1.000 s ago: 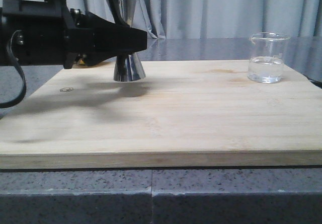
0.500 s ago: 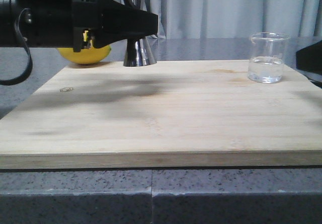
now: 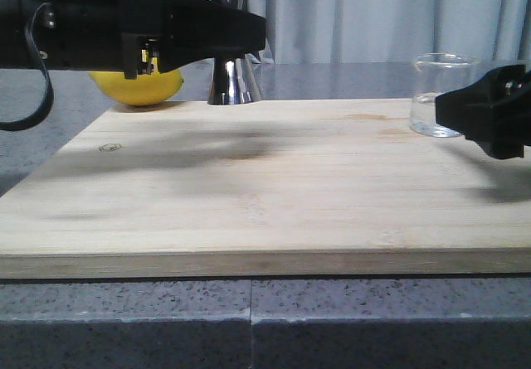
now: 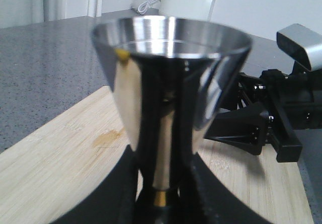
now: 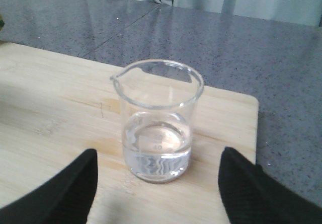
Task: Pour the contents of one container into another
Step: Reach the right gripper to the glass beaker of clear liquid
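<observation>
The left gripper (image 3: 249, 41), clamped on the tall steel hourglass jigger (image 3: 232, 83), has lifted it at upper left — while the right gripper (image 3: 452, 108), fingers spread, has arrived beside the small clear glass beaker (image 3: 440, 95), so grasping comes next.

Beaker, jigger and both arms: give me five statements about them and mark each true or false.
1. The glass beaker holds some clear liquid. True.
2. The left gripper is shut on the steel jigger. True.
3. The right gripper already clamps the beaker. False: its jaws stand open on either side, not touching the glass.
4. The beaker lies tipped on its side. False: it stands upright on the wooden board.
5. A lemon sits beyond the board's far left corner. True.
</observation>
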Tool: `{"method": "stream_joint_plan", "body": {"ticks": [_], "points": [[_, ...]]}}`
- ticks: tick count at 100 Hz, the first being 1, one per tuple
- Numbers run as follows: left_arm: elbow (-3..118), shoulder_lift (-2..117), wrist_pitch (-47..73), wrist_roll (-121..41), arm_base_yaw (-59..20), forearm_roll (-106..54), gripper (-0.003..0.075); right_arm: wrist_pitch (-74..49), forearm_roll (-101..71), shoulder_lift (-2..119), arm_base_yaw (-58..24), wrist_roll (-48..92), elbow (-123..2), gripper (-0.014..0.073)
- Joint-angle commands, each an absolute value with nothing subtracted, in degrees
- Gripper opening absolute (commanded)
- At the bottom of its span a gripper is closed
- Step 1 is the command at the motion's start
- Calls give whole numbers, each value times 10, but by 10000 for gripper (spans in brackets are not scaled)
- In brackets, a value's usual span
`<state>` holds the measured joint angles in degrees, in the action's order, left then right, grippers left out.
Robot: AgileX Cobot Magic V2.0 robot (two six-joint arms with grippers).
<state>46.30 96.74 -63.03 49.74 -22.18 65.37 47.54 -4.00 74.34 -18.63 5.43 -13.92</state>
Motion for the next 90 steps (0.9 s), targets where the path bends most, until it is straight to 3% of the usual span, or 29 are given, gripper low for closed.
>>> {"method": "stream_joint_plan", "body": {"ticks": [1, 53, 90], "points": [[479, 949, -676, 505, -221, 626, -19, 536, -34, 740, -187, 53, -157, 440], [479, 949, -675, 505, -221, 628, -19, 489, -33, 742, -187, 53, -207, 440], [479, 949, -675, 505, -221, 630, -19, 557, -28, 797, -187, 53, -208, 439]]}}
